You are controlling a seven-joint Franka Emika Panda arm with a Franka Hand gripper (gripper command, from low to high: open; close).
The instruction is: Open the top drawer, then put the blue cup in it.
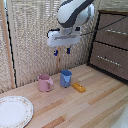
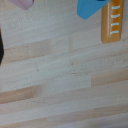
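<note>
- Pale wood planks form the table top, which carries every loose object in the exterior view.
- The blue cup (image 1: 65,78) stands upright on the planks near the middle of that view, just in front of a woven straw-coloured screen (image 1: 30,35).
- The pink mug (image 1: 45,83) stands just beside the blue cup, on the exterior view's left of it, apart from it.
- An orange flat object (image 1: 78,87) lies on the planks close to the blue cup, on the exterior view's right of it; what it is cannot be told.
- A white patterned plate (image 1: 14,111) sits in the near corner on the exterior view's left, well apart from the mugs.
- The dark brown dresser stands at the exterior view's right edge; the top drawer (image 1: 114,29) looks flush with its frame, its silver bar handle across the front, and the lower drawer (image 1: 109,59) sits beneath it.
- The gripper (image 1: 62,51) hangs from the white arm above the blue cup, well clear of it and holding nothing; its blue-tipped fingers (image 1: 68,50) point down with a wide gap between them, so the jaws look parted.
- The wrist view shows mostly bare planks, with an edge of the blue cup (image 2: 89,8), a sliver of the pink mug (image 2: 23,3) and the orange flat object (image 2: 112,21).
</note>
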